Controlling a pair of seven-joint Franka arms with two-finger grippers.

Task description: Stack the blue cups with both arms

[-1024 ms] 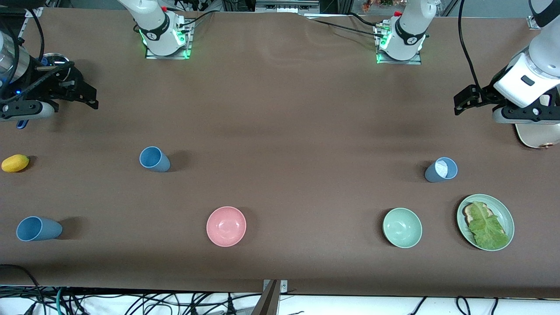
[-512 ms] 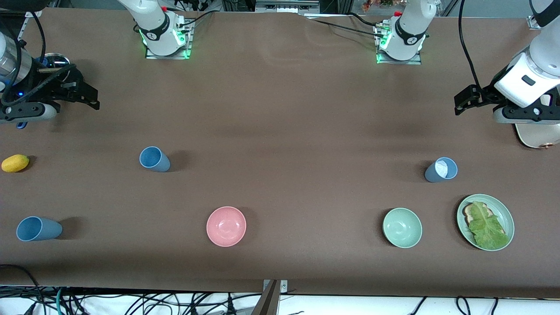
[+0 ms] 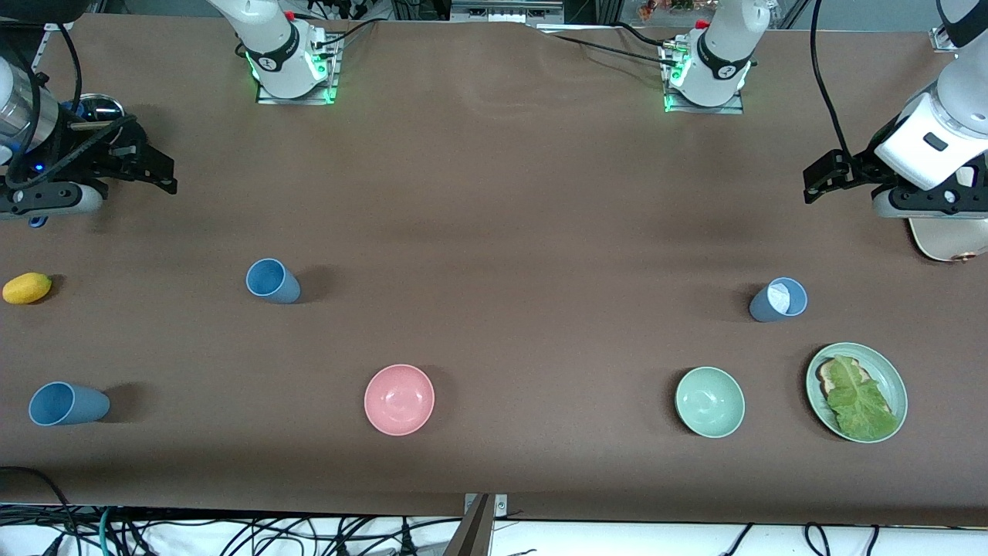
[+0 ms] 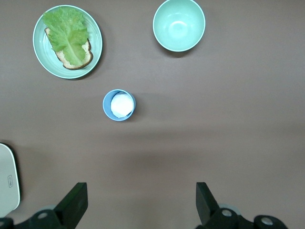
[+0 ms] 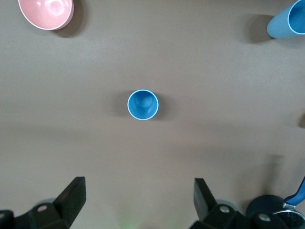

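Three blue cups stand on the brown table. A sky-blue cup (image 3: 272,280) (image 5: 142,104) stands toward the right arm's end. A second blue cup (image 3: 68,404) (image 5: 290,21) is nearer the front camera, at that end's edge. A slate-blue cup (image 3: 778,300) (image 4: 119,105) with something white inside stands toward the left arm's end. My right gripper (image 3: 158,171) (image 5: 139,202) hangs open and empty over bare table. My left gripper (image 3: 814,181) (image 4: 141,205) hangs open and empty over bare table too. Each is well apart from the cups.
A pink bowl (image 3: 399,399) and a mint-green bowl (image 3: 709,401) sit near the front edge. Beside the green bowl is a plate of bread and lettuce (image 3: 894,369). A yellow fruit (image 3: 27,288), a blue-handled pot (image 5: 271,210) and a cream board (image 3: 945,239) lie at the table's ends.
Both grippers have drifted only very slightly. The cups and bowls have not moved.
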